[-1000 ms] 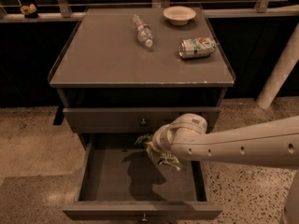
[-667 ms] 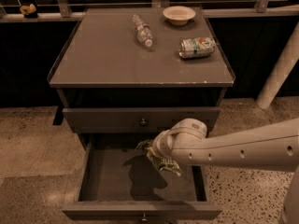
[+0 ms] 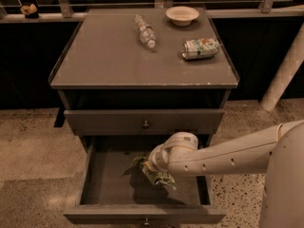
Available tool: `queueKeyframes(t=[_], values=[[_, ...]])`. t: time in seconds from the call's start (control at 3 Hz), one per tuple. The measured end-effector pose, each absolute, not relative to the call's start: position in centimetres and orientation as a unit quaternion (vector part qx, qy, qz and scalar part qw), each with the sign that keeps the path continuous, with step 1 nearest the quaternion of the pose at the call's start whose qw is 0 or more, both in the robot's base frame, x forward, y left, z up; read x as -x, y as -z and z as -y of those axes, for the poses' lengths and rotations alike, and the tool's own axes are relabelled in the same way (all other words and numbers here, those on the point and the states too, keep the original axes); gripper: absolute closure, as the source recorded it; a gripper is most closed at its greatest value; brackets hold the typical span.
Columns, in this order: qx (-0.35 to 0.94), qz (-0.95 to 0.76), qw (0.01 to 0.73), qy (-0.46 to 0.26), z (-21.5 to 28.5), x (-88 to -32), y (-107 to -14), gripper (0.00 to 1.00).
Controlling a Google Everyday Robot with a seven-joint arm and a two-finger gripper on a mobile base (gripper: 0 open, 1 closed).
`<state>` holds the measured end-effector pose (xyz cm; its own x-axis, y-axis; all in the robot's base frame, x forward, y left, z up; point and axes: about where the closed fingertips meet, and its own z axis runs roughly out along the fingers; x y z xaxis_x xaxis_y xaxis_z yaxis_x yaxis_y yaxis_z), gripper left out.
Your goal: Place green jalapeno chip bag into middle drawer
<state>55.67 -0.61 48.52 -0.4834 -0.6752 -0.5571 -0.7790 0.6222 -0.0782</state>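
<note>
Lower and a touch toward 7 o'clock than a second ago: the gripper has sunk deeper into the drawer opening with its load.

Gripper: clamped on the green jalapeno chip bag, which is crumpled at the grasp. Bag hangs over the floor of the open middle drawer, near centre and slightly toward 3 o'clock; its shadow lies on the floor at 6 o'clock, so I judge it not yet resting.

Risks:
- foil is light and springy, so on release it may cling to a finger and ride back out
- wrist sits close under the shut upper drawer, so a steep lift could knock its front panel

Arm: comes in from 3 o'clock, forearm near level, wrist bent down into the drawer.

Farther out at 12 o'clock, untouched on the cabinet top: bottle, can, bowl.
</note>
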Motion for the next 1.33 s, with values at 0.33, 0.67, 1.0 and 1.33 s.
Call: queueKeyframes(t=[0.33,0.67,1.0,1.33], values=[[0.426,-0.854,0.282,-0.094,0.5,-56.2,-47.7,1.0],[0.422,-0.855,0.287,-0.09,0.5,-58.0,-45.6,1.0],[0.421,-0.854,0.295,-0.08,-0.1,-60.5,-42.0,1.0],[0.423,-0.853,0.295,-0.08,-0.2,-60.5,-41.9,1.0]])
